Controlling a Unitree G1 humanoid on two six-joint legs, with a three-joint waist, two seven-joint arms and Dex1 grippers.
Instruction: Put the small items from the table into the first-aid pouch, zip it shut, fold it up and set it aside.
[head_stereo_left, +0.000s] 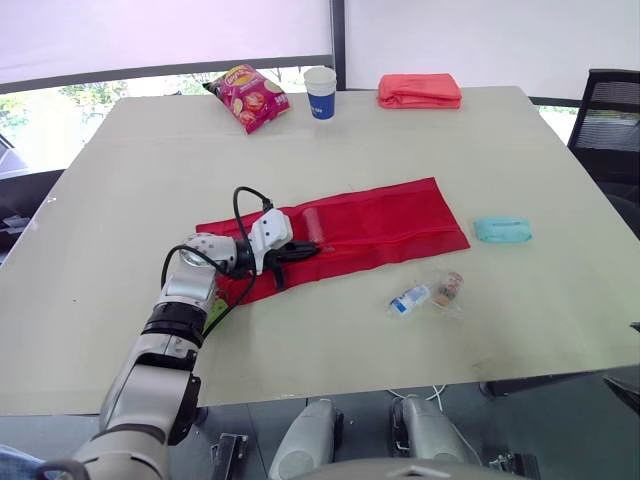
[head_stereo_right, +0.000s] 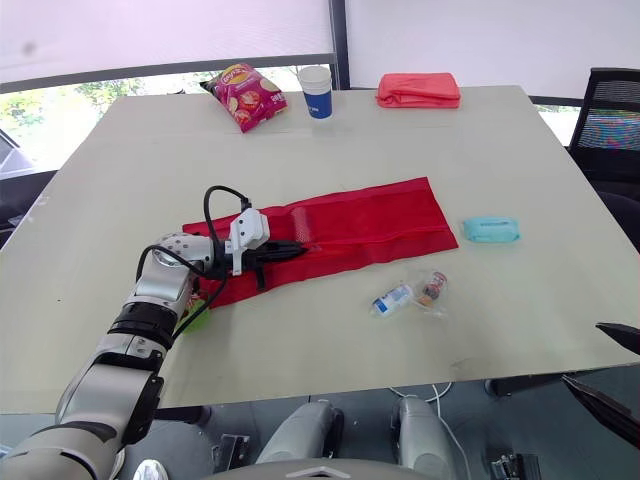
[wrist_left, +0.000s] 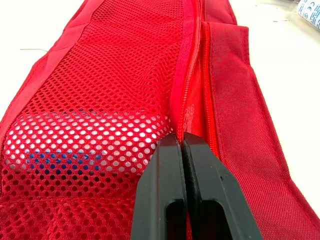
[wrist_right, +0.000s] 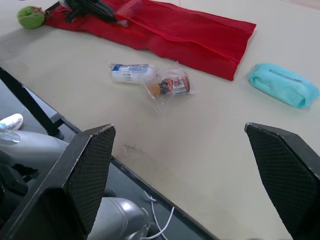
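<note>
Fingers (wrist_left: 167, 195) of the left gripper (wrist_left: 181, 142) are pressed fully together, tips set on the zipper line (wrist_left: 189, 75) of the red first-aid pouch (head_stereo_left: 370, 228). Whether a zipper pull is pinched between them cannot be told. The right gripper (wrist_right: 179, 129) is spread wide and holds nothing; it hangs over the near edge of the table (head_stereo_left: 150, 170), toward the near right corner.

Pouch position: unfolded flat, near the middle of the table, long axis running from the near left up toward the right edge. A white item with blue markings (wrist_left: 70, 150) lies inside the mesh compartment (wrist_left: 115, 65), beside the left gripper's tips.

Items outside the pouch:
- Teal packet (head_stereo_left: 501, 230), just off the pouch's right end.
- White-and-blue tube (head_stereo_left: 409, 299), between the pouch and the near edge.
- Small bottle in a clear wrapper (head_stereo_left: 449, 288), touching the tube.
- Green item (wrist_right: 30, 16), at the pouch's left end.

Along the far edge stand a snack bag (head_stereo_left: 248, 95), a paper cup (head_stereo_left: 320, 92) and a folded red cloth (head_stereo_left: 419, 90).
</note>
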